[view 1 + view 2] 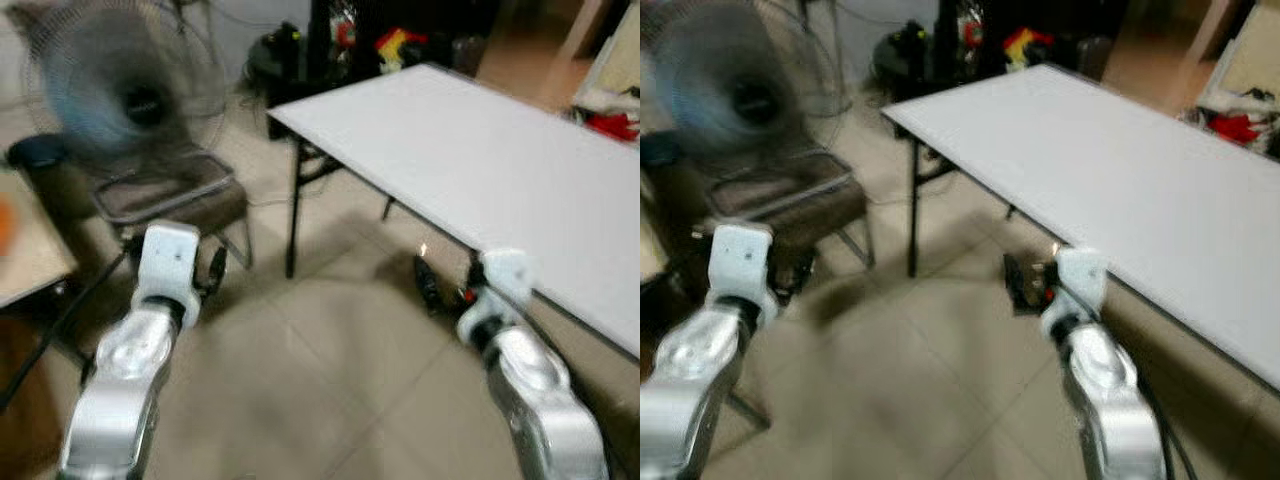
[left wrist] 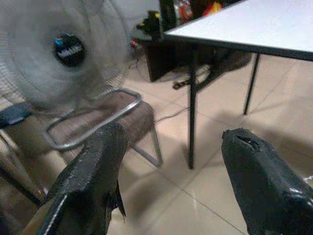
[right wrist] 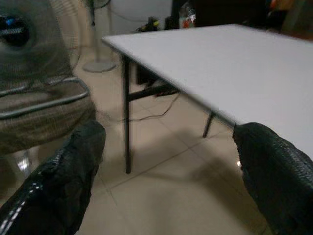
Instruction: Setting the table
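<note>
A long white table (image 1: 480, 170) with thin black legs runs from the centre of the scene toward the far right, its near edge passing just beyond the right arm. Its top is bare white in the head views, which are blurred.

The left gripper (image 2: 171, 166) is held level, above table-top height, over the tiled floor (image 1: 320, 380) on the near left. Its two black fingers (image 2: 93, 176) stand wide apart with nothing between them, pointing toward the chair and the table's corner leg. The right gripper (image 3: 168, 161) is held on the near right, just beside the table's near edge and higher than its top; its fingers (image 3: 68, 171) are likewise spread wide and hold nothing.

On the left, a chair (image 1: 175, 195) with a brown seat and a metal tube frame stands on the floor, apart from the table. A fan (image 1: 115, 85) with a round wire cage stands on its seat. At the far left edge shows the corner of a pale wooden surface (image 1: 30, 250). Beyond the table's far end lies dark clutter (image 1: 390, 40) with red and yellow bits, too blurred to name.
</note>
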You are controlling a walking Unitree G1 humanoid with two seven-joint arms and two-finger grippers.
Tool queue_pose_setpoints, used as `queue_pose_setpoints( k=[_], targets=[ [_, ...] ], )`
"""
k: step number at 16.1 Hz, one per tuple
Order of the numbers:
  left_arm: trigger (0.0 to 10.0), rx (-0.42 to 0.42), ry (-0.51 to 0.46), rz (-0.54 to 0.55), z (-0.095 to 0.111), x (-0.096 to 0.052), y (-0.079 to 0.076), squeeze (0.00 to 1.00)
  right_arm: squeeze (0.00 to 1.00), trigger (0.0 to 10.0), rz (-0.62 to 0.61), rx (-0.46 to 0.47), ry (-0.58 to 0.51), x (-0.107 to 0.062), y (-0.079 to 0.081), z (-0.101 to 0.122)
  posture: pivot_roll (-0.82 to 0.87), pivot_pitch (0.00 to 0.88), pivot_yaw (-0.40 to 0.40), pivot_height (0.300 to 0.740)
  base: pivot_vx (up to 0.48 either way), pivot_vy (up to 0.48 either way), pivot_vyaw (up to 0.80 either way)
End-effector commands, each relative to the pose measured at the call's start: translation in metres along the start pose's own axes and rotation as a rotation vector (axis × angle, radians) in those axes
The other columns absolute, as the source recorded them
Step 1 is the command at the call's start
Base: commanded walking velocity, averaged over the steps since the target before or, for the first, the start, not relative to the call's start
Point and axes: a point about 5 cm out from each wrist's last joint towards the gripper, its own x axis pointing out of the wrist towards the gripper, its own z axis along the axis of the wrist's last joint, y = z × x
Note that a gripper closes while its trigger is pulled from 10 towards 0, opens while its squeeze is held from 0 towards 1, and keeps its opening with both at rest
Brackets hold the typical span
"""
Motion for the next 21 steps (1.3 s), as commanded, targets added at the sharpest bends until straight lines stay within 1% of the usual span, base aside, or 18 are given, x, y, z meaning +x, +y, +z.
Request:
queue_pose_setpoints(
  k=[1, 5, 8, 12, 15, 18, 19, 20, 21],
  targets=[
    [10.0, 0.018, -0.007, -0.004, 0.003, -0.001, 0.001, 0.00, 0.00, 10.0, 0.003, 0.016, -0.017, 0.002, 0.001, 0.003, 0.06, 0.000, -0.039, 0.740, 0.000, 0.307, 0.80],
    [10.0, 0.022, -0.028, -0.010, 0.009, 0.005, 0.001, 0.00, 0.00, 10.0, -0.029, 0.051, -0.038, 0.001, -0.002, 0.005, 0.06, 0.000, -0.024, 0.740, 0.000, 0.298, 0.80],
    [10.0, 0.046, -0.026, -0.037, 0.009, 0.009, -0.001, 0.00, 0.00, 10.0, -0.064, 0.061, -0.054, 0.000, -0.005, 0.006, 0.06, 0.000, 0.009, 0.740, 0.000, 0.298, 0.80],
    [10.0, 0.048, -0.034, -0.042, 0.013, 0.013, -0.001, 0.00, 0.00, 10.0, -0.071, 0.077, -0.059, -0.001, -0.005, 0.006, 0.05, 0.000, 0.020, 0.740, 0.000, 0.297, 0.80],
    [10.0, 0.031, -0.051, -0.033, 0.016, 0.016, -0.003, 0.00, 0.00, 10.0, -0.072, 0.077, -0.083, -0.001, -0.005, 0.011, 0.05, 0.000, 0.023, 0.740, 0.000, 0.000, 0.80],
    [10.0, 0.001, -0.055, -0.042, 0.018, 0.021, -0.009, 0.00, 0.00, 10.0, -0.084, 0.079, -0.097, 0.000, -0.006, 0.014, 0.04, 0.000, 0.038, 0.740, 0.000, -0.480, 0.00],
    [10.0, -0.015, -0.061, -0.047, 0.020, 0.022, -0.011, 0.06, 0.00, 10.0, -0.092, 0.079, -0.095, 0.000, -0.009, 0.015, 0.04, 0.000, 0.039, 0.740, 0.000, -0.247, 0.00],
    [10.0, -0.025, -0.066, -0.052, 0.021, 0.024, -0.012, 0.37, 0.00, 10.0, -0.108, 0.081, -0.095, 0.000, -0.012, 0.016, 0.03, 0.000, 0.037, 0.740, 0.000, -0.244, 0.00],
    [10.0, -0.017, -0.064, -0.046, 0.021, 0.025, -0.013, 0.36, 0.00, 10.0, -0.113, 0.081, -0.097, 0.000, -0.014, 0.017, 0.03, 0.000, 0.031, 0.740, 0.000, 0.000, 0.00]
  ],
)
